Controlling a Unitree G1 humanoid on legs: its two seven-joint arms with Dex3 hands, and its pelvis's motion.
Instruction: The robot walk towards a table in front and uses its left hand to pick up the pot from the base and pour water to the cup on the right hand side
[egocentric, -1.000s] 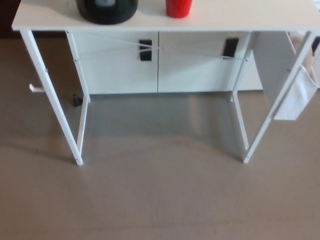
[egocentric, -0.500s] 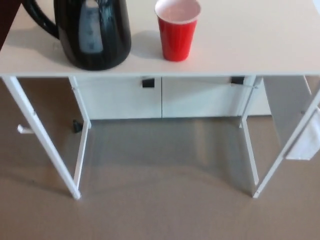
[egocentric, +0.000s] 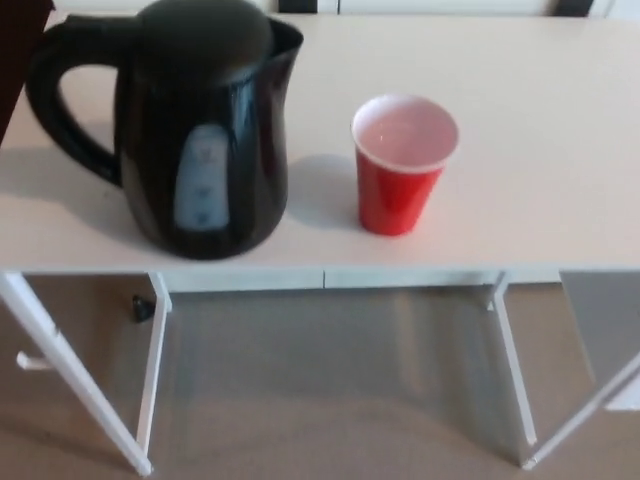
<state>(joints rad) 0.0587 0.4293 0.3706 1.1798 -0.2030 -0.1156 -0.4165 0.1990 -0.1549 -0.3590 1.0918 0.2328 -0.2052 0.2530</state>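
1. Now the pot stands upright on the tabletop, close to the front edge and toward the left end.
2. Its handle loops out toward the left edge; its spout faces right, toward the cup.
3. No separate base can be made out under the pot; whether one is hidden there, I cannot tell.
4. A pale water window shows on the pot's front wall.
5. The cup, red with a pale inside, stands upright just right of the pot, apart from it, with a strip of bare tabletop between them, also near the front edge.
6. What the cup holds cannot be told.
7. Neither the left nor the right hand shows, so their state cannot be told.
8. Nothing stands between pot and cup, and the tabletop's right half is bare.
9. Below the front edge run white legs and a brown floor; a small dark thing sits near the left legs, too small to tell.
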